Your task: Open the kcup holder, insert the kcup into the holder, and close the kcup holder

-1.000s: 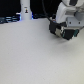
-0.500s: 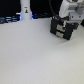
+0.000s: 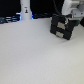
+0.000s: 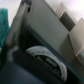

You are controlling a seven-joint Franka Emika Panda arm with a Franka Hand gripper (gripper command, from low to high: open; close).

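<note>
Since a second before, the black holder had swung round a little in the upper right of the exterior view, its two pale handles turning more toward the camera, while the arm above it had barely shifted.

At the upper left of that view a white robot arm's post stood at the back edge of the pale table, well apart from the work. Further right, the holder sat tilted directly under the arm, probably because the gripper was working at its front to pull the drawer open.

The wrist view was filled with dark, blurred surfaces of the holder; a pale round rim showed low in it, perhaps the kcup or a slot. I could not tell which, nor whether the claw was spread or pinching.
</note>
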